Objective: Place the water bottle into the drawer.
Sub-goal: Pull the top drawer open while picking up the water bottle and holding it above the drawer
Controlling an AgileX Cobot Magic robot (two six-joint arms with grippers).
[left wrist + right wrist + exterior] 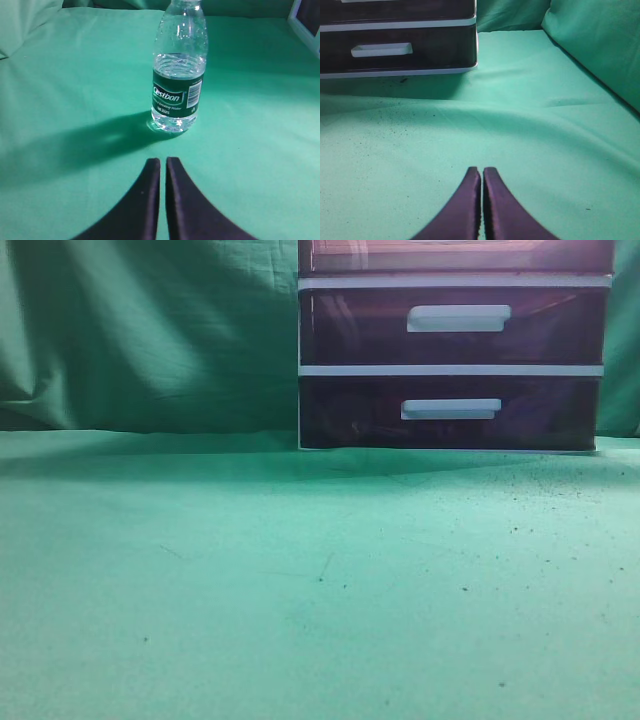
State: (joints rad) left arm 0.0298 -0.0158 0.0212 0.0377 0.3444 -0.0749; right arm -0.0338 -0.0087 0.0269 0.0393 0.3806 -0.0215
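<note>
A clear water bottle [178, 75] with a dark green label stands upright on the green cloth, seen only in the left wrist view. My left gripper [163, 160] is shut and empty, a short way in front of the bottle and apart from it. The white-framed drawer unit [450, 370] stands at the back right of the exterior view. Its uppermost, lighter reddish-purple drawer [455, 255] shows only at the top edge of the exterior view. My right gripper [482, 170] is shut and empty over the cloth, well in front of the unit [395, 45]. Neither gripper shows in the exterior view.
Two darker drawers with white handles [458, 318] [450, 409] sit below the top drawer. Green cloth covers the table [300, 590] and hangs as a backdrop [150, 330]. A corner of the unit's frame [307, 22] shows right of the bottle. A raised fold of cloth [595, 50] lies to the right.
</note>
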